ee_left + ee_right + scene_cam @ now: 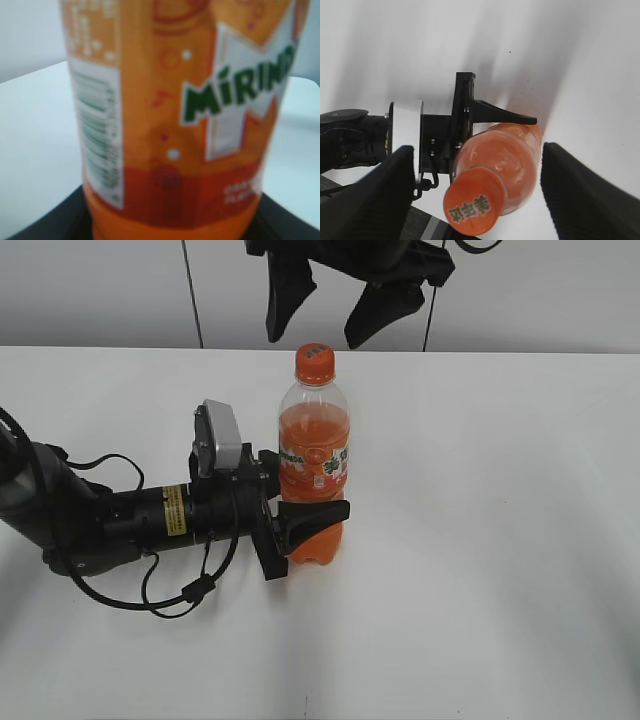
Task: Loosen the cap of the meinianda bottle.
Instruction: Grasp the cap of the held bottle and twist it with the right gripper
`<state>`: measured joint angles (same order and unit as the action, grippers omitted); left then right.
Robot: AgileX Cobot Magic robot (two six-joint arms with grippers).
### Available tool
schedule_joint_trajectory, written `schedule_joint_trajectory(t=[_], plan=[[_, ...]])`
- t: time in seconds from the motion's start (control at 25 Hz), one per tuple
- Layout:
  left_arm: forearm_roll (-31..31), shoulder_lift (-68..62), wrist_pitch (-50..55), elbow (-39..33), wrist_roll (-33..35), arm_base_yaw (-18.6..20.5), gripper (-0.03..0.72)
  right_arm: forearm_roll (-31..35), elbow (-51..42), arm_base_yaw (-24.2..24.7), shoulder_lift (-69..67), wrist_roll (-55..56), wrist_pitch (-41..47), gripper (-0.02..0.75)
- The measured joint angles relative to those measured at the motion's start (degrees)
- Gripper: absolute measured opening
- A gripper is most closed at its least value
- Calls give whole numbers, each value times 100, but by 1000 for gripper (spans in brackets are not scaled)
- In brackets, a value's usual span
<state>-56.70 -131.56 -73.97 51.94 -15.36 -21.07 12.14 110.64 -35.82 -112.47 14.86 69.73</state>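
Observation:
The meinianda bottle point(314, 465) stands upright on the white table, orange liquid inside, label band at mid height. Its orange cap point(314, 362) with a dark mark sits on the neck. My left gripper point(305, 525) is shut on the bottle's lower body from the left; the label fills the left wrist view point(175, 115). My right gripper point(335, 310) hangs open just above and behind the cap. In the right wrist view the cap point(474, 207) lies between the two open black fingers point(475, 200), with the bottle point(512, 155) below it.
The white table point(500, 540) surrounds the bottle. The left arm's black body and cables point(130, 525) lie along the table at the left. A pale wall point(560, 290) runs behind the table's far edge.

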Motion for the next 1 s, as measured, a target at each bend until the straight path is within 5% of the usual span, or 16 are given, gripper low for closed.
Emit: schedule_joint_trajectory(t=[1.0], plan=[[60,-9,0,0,34,-11,397,-508,-286,-400,213,-86,1,571]])
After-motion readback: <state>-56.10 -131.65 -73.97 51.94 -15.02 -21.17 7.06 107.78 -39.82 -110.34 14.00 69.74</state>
